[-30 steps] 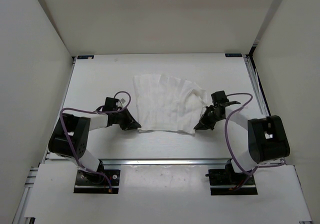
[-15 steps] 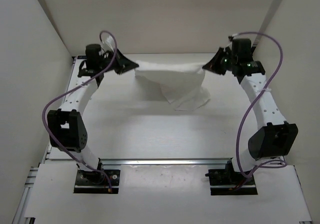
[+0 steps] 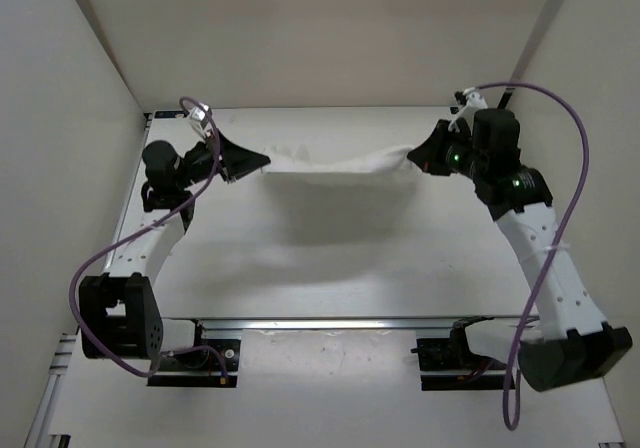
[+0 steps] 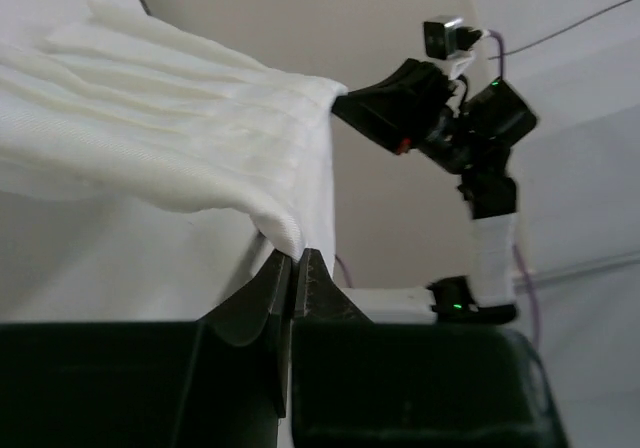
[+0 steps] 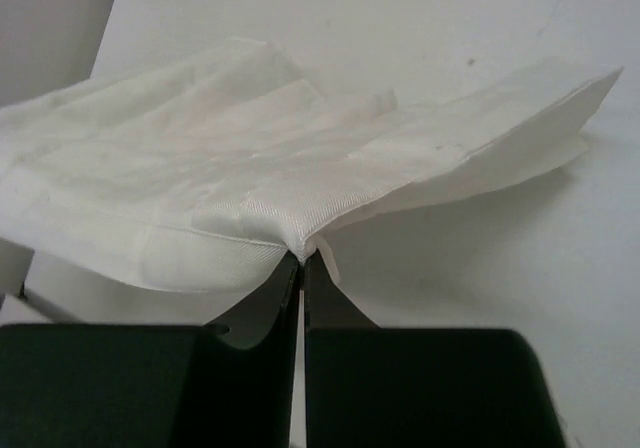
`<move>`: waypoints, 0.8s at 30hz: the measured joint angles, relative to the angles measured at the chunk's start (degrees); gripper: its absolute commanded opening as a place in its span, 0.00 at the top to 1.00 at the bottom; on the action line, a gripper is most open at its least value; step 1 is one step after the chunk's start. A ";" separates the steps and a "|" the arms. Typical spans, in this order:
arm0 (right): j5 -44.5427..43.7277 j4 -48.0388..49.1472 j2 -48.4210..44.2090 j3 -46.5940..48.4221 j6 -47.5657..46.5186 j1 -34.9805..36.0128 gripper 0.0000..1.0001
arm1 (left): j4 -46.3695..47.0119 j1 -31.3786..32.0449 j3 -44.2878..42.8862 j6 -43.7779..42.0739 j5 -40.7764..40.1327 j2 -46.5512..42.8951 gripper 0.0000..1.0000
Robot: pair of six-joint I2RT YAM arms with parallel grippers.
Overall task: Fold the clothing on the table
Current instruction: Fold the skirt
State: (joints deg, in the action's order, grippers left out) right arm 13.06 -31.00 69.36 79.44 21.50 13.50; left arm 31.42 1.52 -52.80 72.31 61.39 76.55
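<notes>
The left gripper (image 4: 293,263) is seen pressed together on one end of the clothing (image 3: 335,165), with a fold of the white fabric pinched between its jaws. The right gripper (image 5: 302,258) is likewise clamped on the opposite end, a hemmed corner being caught in its closed jaws. Between the two grippers the clothing is held up off the table (image 3: 330,268) as a narrow, slightly sagging band stretched from one to the other. Away from the right gripper's pinch the fabric is seen fanning out in loose, layered pleats. Compared with half a second ago, the drooping bunch that hung on the right gripper's side has been drawn up, the band has been pulled flatter, and both grippers are found a little nearer the arm bases (image 3: 195,353). A second ago the clothing was lying spread flat on the table, with both grippers low at its side edges.
</notes>
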 measured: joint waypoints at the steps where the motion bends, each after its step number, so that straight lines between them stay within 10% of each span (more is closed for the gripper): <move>1: -0.96 -0.42 -2.58 -2.54 -0.76 1.57 1.00 | 3.89 -0.55 3.52 3.50 0.94 -1.49 1.00; 12: -5.42 -3.17 -22.97 -3.67 -4.17 10.47 1.00 | 35.28 -4.04 6.93 25.55 5.60 -19.78 1.00; 18: 14.25 5.27 -8.70 -8.87 -0.22 -4.09 1.00 | 16.31 -5.40 14.64 12.37 2.58 -13.05 1.00; 24: 20.92 11.89 19.63 -10.82 2.38 -8.61 1.00 | -3.82 -0.83 4.52 -2.97 -5.35 13.79 1.00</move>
State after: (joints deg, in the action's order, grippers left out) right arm 33.98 -19.11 88.99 68.62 23.88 4.89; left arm 27.59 0.69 -48.27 69.34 56.03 90.35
